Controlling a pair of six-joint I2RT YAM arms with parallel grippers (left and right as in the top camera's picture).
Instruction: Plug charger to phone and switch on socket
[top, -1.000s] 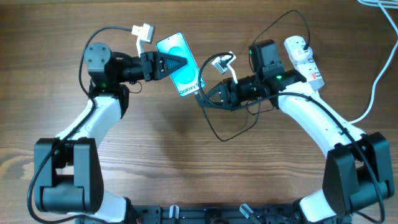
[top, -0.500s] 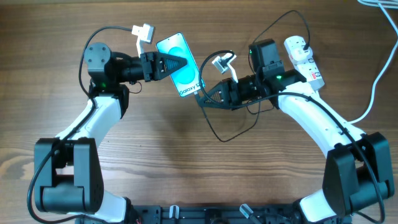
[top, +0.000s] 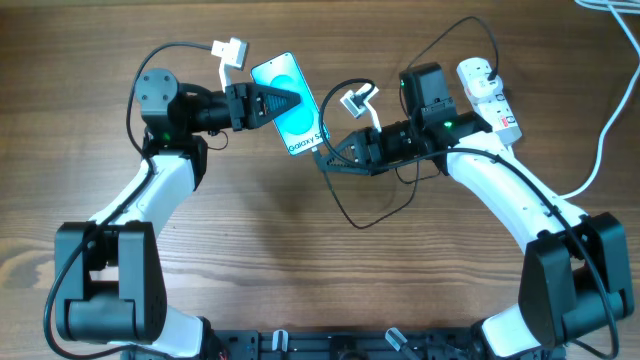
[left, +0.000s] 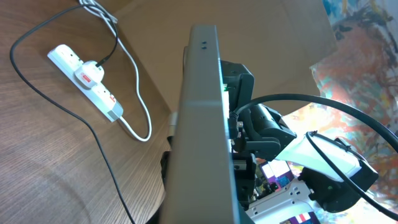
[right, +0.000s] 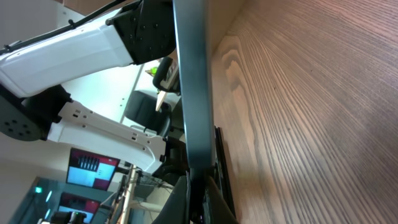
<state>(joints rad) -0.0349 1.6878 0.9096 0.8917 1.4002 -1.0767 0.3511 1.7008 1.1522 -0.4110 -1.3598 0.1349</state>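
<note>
Holding phone (top: 300, 125) clear of table (top: 250, 260), upper centre, L gripper (top: 283, 101) clamped across its faces. R gripper (top: 330, 158) pinched shut on charger (top: 352, 222) plug tip at phone's lower edge. I judge phone rigid, glass slick: clamp mid-body. Cable limp: hold by plug body.

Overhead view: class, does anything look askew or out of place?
The phone is not lying flat: the left hand holds it tilted, and the right hand holds the charger at its lower edge. Nothing looks damaged.
</note>
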